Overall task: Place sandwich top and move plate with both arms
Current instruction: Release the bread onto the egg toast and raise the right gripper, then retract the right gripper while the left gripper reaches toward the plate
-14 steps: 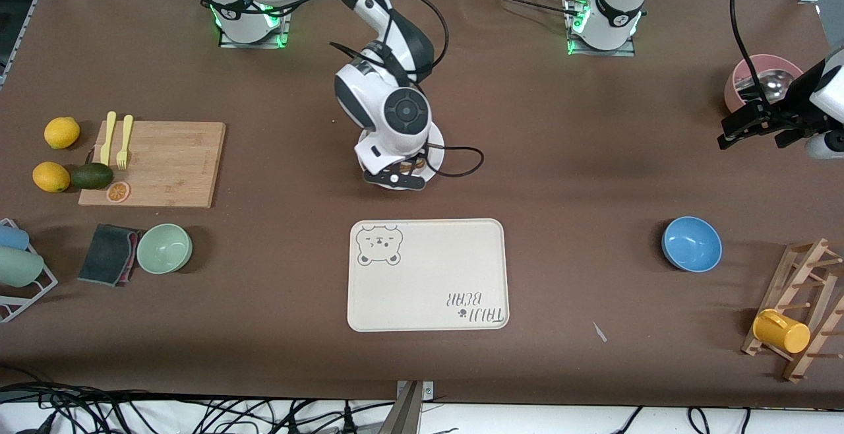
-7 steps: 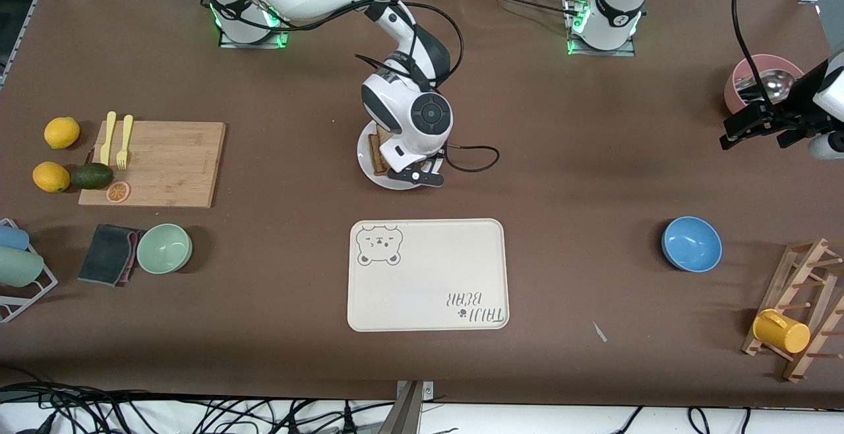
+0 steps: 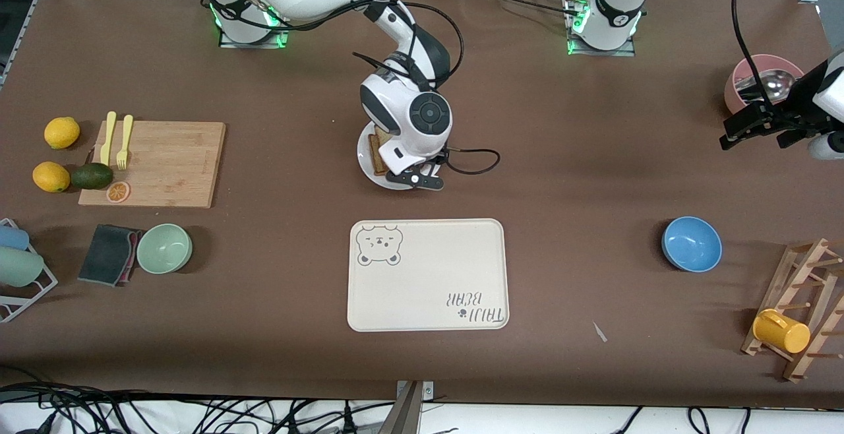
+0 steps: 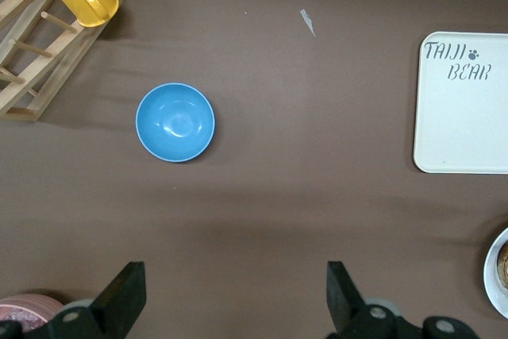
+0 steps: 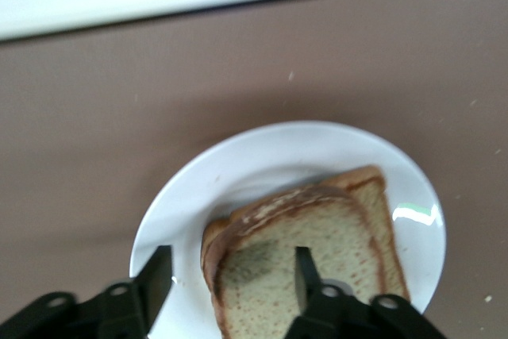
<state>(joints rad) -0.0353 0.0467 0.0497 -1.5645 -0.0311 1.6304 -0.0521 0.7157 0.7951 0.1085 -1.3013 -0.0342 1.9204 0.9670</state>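
Right wrist view: sandwich top (image 5: 317,256) flat on plate (image 5: 262,164)

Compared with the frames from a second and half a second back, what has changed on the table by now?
The right gripper, which covered the plate a second ago, has shifted slightly toward the left arm's end, uncovering only part of the sandwich; its fingers are open, so the slice is released. Over the last half second it barely moved. The left gripper waits open near the pink bowl. The tray and blue bowl are unchanged.
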